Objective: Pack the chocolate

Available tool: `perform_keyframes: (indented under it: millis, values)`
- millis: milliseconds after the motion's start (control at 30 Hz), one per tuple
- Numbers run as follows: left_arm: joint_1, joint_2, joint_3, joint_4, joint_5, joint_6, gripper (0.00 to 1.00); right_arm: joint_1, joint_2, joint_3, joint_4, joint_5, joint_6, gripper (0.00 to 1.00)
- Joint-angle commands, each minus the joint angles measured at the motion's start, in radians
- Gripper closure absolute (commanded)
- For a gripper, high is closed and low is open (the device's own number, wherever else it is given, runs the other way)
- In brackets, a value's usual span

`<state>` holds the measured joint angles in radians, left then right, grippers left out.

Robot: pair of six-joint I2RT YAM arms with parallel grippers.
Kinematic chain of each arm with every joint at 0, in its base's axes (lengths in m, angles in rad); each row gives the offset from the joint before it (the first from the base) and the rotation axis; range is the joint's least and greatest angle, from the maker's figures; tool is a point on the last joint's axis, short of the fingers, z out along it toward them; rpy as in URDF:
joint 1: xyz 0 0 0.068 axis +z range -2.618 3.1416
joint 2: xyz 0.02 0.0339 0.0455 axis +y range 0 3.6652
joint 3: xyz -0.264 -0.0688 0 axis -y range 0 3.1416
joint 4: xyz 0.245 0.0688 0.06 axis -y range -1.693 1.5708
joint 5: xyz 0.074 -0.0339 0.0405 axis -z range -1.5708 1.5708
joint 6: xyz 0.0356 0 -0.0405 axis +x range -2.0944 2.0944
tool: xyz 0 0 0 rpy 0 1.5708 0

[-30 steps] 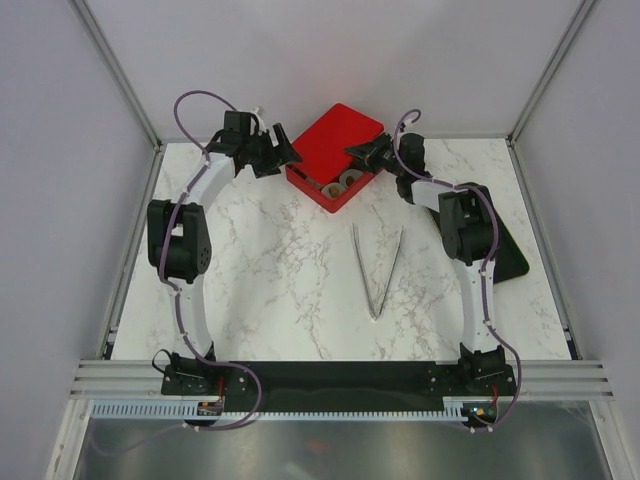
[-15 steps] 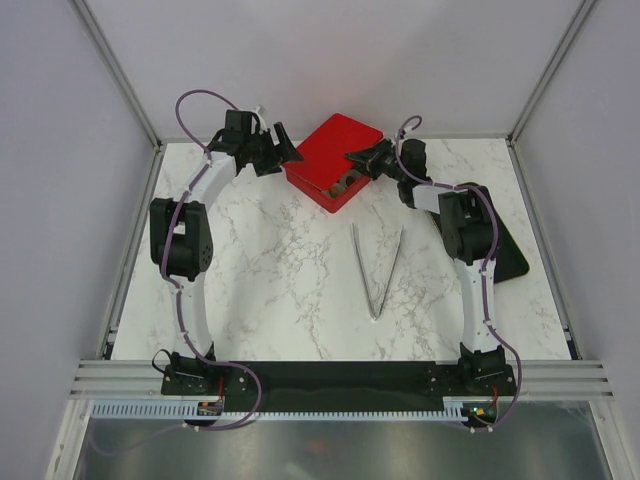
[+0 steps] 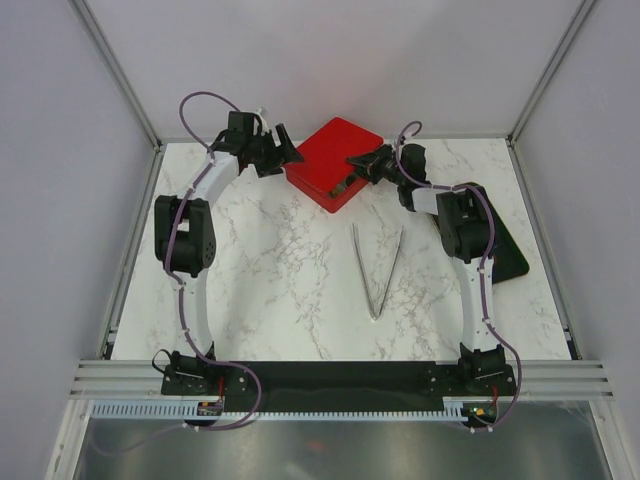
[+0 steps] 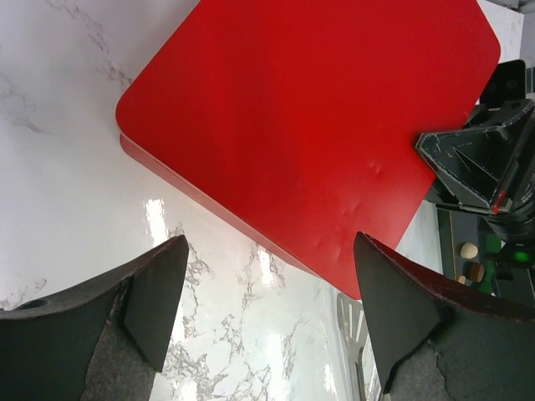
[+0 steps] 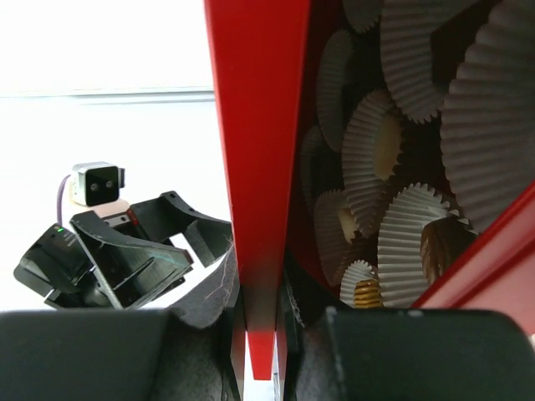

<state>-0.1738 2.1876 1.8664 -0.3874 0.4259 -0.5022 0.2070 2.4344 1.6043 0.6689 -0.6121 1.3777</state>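
A red box (image 3: pixel 333 190) stands at the back middle, its red lid (image 3: pixel 335 148) tilted low over it. My right gripper (image 3: pixel 353 166) is shut on the lid's edge (image 5: pixel 259 167), which runs between its jaws (image 5: pixel 261 334). Inside the box I see white paper cups (image 5: pixel 418 242) holding brown chocolate (image 5: pixel 443 242) and tan chocolate (image 5: pixel 386 154). Two pieces show through the gap in the top view (image 3: pixel 340 186). My left gripper (image 3: pixel 290 155) is open and empty, just left of the box; the lid's top (image 4: pixel 309 125) lies beyond its jaws (image 4: pixel 272 276).
Long metal tweezers (image 3: pixel 377 270) lie on the marble in front of the box. A black pad (image 3: pixel 510 255) lies at the right edge under the right arm. Two small tan and brown pieces (image 4: pixel 471 251) show at the far right of the left wrist view.
The right gripper has swung the red lid down over the box, so the opening is much narrower and fewer cups show. The left gripper edged slightly right.
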Motion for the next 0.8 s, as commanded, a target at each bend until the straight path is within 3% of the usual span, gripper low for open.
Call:
perform_keyframes:
  millis: [0,767]
  values:
    - [0.007,0.015,0.051,0.033,0.027,-0.013,0.12,-0.014,-0.015,-0.004,0.081,-0.018,0.014,1.0]
    - [0.007,0.031,0.051,0.019,0.017,-0.002,0.12,-0.038,-0.084,-0.124,0.093,-0.017,-0.008,0.88]
